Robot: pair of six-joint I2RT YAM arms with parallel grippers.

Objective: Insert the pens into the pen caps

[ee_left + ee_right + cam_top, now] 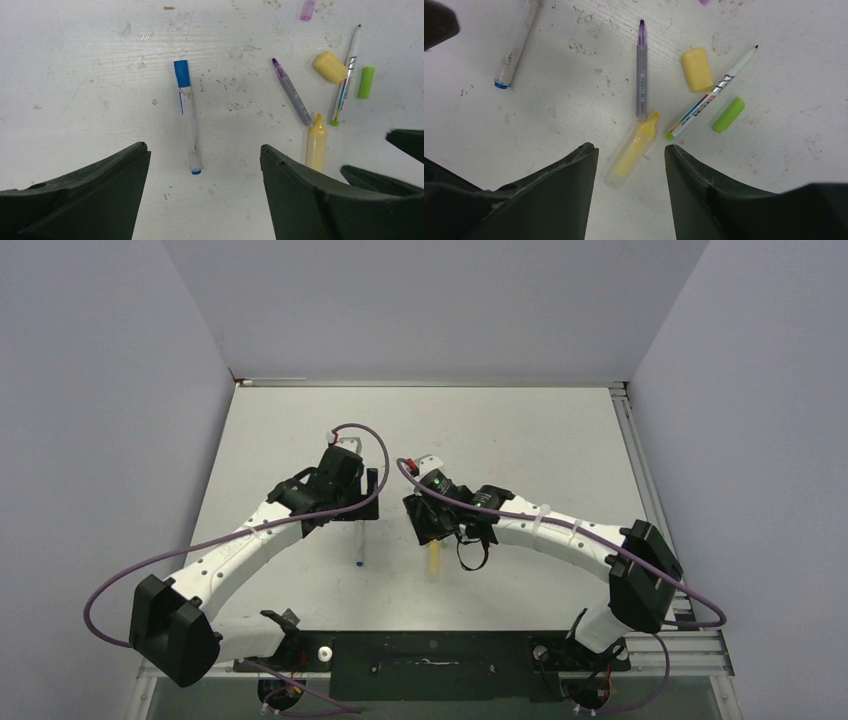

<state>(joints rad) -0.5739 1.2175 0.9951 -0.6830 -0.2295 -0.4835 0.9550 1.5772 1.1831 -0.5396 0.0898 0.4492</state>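
The white surface (75,90) looks matt, with dirty specks. The white pen (189,125) and yellow marker (631,150) look like smooth plastic. The fingers (549,200) of the right end effector (630,148) look dark and matt.

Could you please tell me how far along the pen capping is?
One done: the blue cap sits on the white pen. In hand: nothing yet; the open right hand is still well above the table. Left: the yellow cap, green cap and pink cap lie loose.
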